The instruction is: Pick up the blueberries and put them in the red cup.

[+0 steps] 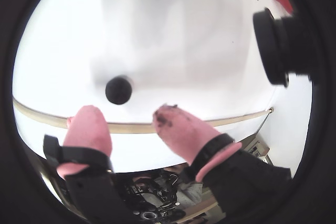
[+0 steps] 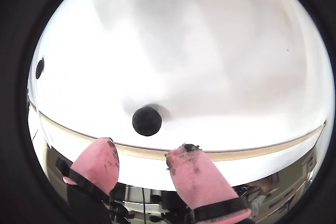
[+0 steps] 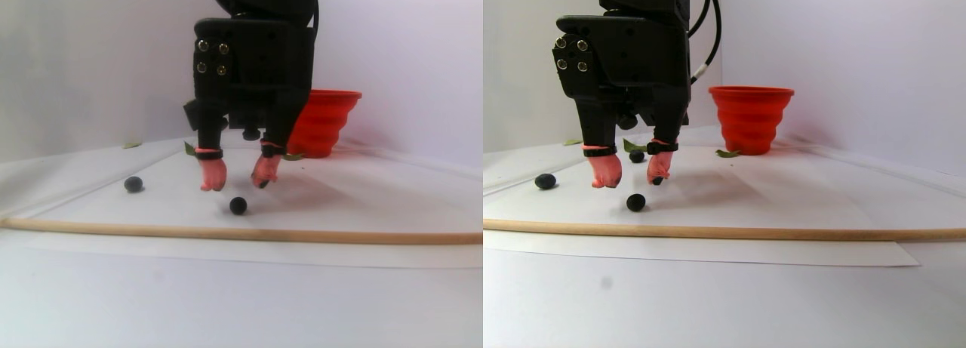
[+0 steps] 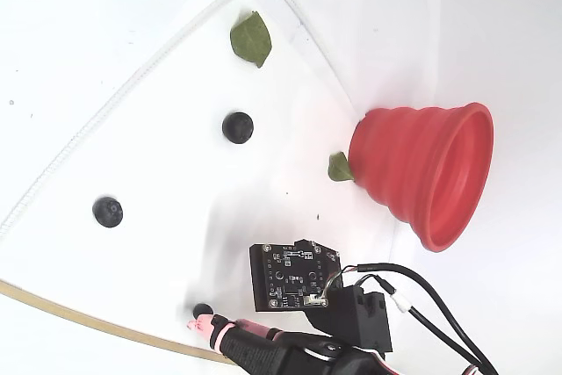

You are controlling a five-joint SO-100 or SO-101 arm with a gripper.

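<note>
My gripper (image 3: 238,182) is open, its pink fingertips (image 1: 89,124) pointing down just over the white sheet with nothing between them. One blueberry (image 1: 118,89) (image 2: 147,121) lies just beyond the gap, apart from both fingers; the stereo pair view has it in front of the tips (image 3: 238,205), and the fixed view shows it beside a pink finger (image 4: 203,311). Two more blueberries (image 4: 108,212) (image 4: 238,126) lie farther off on the sheet. The red cup (image 4: 430,173) (image 3: 324,121) stands upright behind the arm. Dark stains mark the fingertip pads.
A thin wooden stick (image 3: 226,233) (image 4: 88,313) runs along the sheet's near edge, close to the fingers. Two green leaves (image 4: 251,39) (image 4: 340,167) lie on the sheet, one against the cup's base. Black cables (image 4: 421,292) trail from the arm.
</note>
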